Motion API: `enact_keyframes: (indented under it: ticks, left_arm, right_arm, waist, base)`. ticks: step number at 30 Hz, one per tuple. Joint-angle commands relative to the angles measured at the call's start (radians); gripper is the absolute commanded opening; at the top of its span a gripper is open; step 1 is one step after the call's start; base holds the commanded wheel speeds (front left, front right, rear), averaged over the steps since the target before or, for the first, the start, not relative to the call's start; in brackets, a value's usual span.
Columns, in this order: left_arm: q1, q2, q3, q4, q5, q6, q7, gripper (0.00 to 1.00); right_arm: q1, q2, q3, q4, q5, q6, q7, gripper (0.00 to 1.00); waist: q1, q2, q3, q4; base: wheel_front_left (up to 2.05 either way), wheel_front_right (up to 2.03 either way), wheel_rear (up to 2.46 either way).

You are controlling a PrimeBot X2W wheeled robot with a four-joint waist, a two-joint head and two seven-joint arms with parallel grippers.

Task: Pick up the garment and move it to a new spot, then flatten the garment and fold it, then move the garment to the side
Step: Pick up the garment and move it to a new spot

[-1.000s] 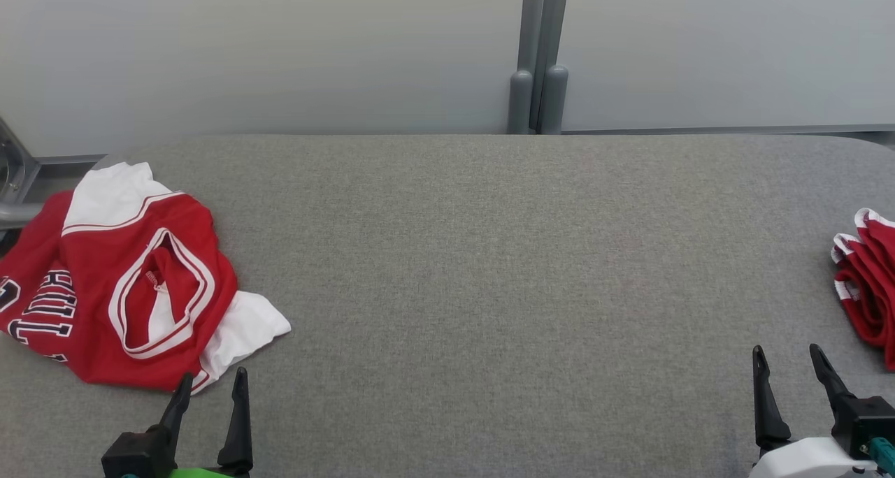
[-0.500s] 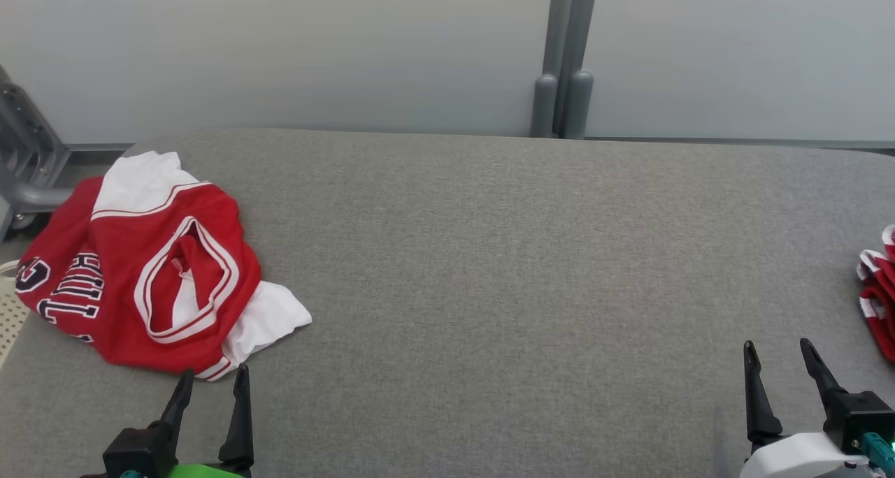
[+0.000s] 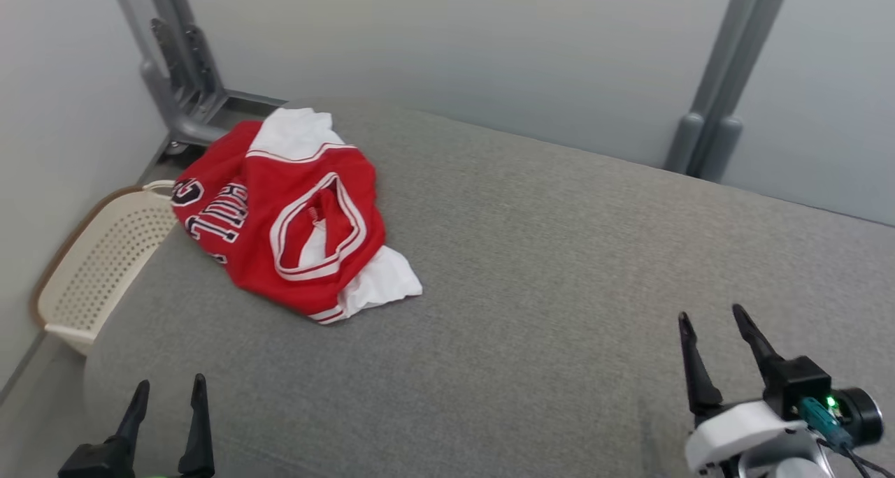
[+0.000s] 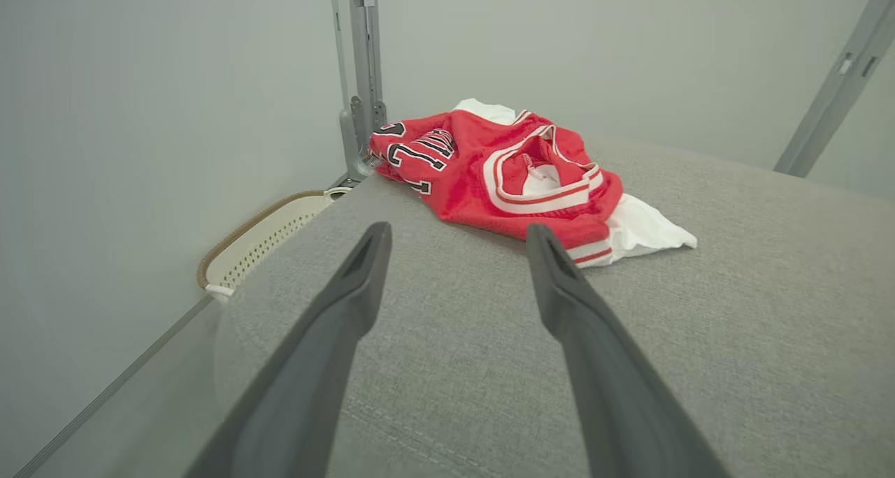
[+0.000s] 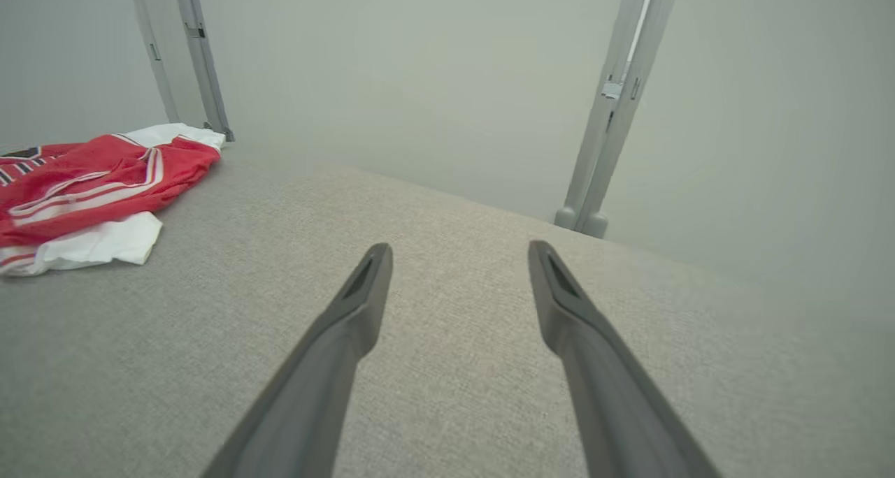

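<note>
Grey padded table [image 3: 559, 254] runs under and ahead of both claws, most of it bare. The garment [image 3: 280, 212], a red jersey with white trim and dark lettering, lies crumpled in a heap at the table's far left corner. That puts it ahead of the left gripper [image 3: 172, 381] and slightly to its right, and well ahead and far to the left of the right gripper [image 3: 710, 313]. One white flap pokes out of the heap on the side nearest the right gripper. A cream perforated basket [image 3: 105, 261] sits below the table edge, ahead and left of the left gripper, just beside the heap. Both claws are spread wide with nothing between the fingers, and both are apart from the cloth, over the table's near edge. We judge the first step in hand: approach for the pick-up, with nothing lifted and no flattening or folding begun. Next move, as we read it: the left gripper reaches forward to the heap's near hem, comes down astride a raised fold and closes on cloth alone, not padding. The right gripper would need a long reach across to share the lift.
</note>
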Motion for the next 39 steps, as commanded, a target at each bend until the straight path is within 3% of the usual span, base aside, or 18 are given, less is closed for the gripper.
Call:
enact_keyframes:
  ticks: [1, 15, 27, 33, 39]
  left_arm:
    - [0.022, -0.005, 0.026, -0.019, 0.000, 0.002, -0.003, 1.00]
    - [0.059, -0.063, 0.123, -0.077, 0.028, 0.001, -0.003, 1.00]
    - [-0.034, -0.034, 0.028, 0.015, -0.013, 0.001, 0.001, 1.00]
    - [-0.233, -0.019, -0.059, 0.097, -0.107, 0.001, 0.143, 1.00]
    - [-0.495, -0.056, -0.084, 0.232, -0.201, 0.001, 0.353, 1.00]
  right_arm:
    - [-0.041, -0.001, 0.032, 0.009, -0.007, 0.000, -0.004, 1.00]
    - [-0.120, -0.018, 0.102, 0.066, 0.005, 0.000, -0.004, 1.00]
    - [-0.057, -0.009, 0.001, 0.010, 0.009, 0.000, -0.004, 1.00]
    - [-0.078, -0.017, -0.054, -0.045, -0.022, 0.000, -0.004, 1.00]
    - [-0.167, -0.065, -0.041, -0.061, -0.042, 0.000, -0.004, 1.00]
  waist:
    - [0.0001, 0.0120, 0.002, 0.114]
    - [0.0001, 0.0120, 0.027, 0.130]
    - [0.0001, 0.0120, 0.021, 0.122]
    - [0.0001, 0.0120, 0.119, 0.124]
    - [0.0001, 0.0120, 0.284, 0.083]
  base:
    - [0.00, 0.00, 0.00]
    - [0.00, 0.00, 0.00]
    - [0.00, 0.00, 0.00]
    - [0.00, 0.00, 0.00]
    - [0.00, 0.00, 0.00]
